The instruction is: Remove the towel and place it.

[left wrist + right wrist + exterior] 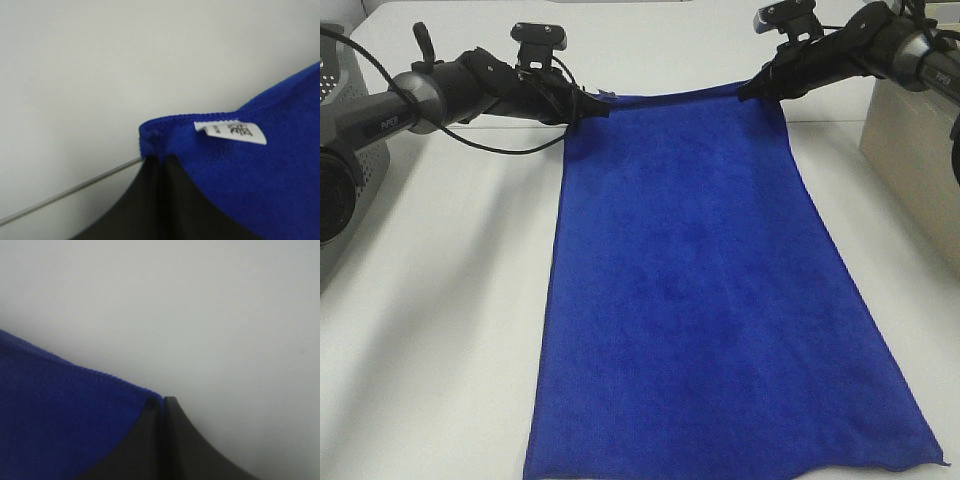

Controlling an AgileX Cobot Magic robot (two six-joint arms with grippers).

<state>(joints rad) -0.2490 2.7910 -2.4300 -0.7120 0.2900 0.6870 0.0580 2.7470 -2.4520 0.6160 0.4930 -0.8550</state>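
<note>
The royal-blue towel (700,290) hangs stretched between both grippers, its lower edge spreading toward the table's front. My left gripper (595,104) is shut on the towel's far left corner; the left wrist view shows that corner (155,135) pinched in the black jaws, with the small pale tag (230,132) beside it. On the other side, my right gripper (748,92) is shut on the far right corner, and the right wrist view has the blue edge (75,405) clamped in the closed jaws.
A grey perforated basket (350,110) stands at the far left behind the left arm. A pale beige box (910,140) sits at the right edge. The white table (440,300) lies under the towel.
</note>
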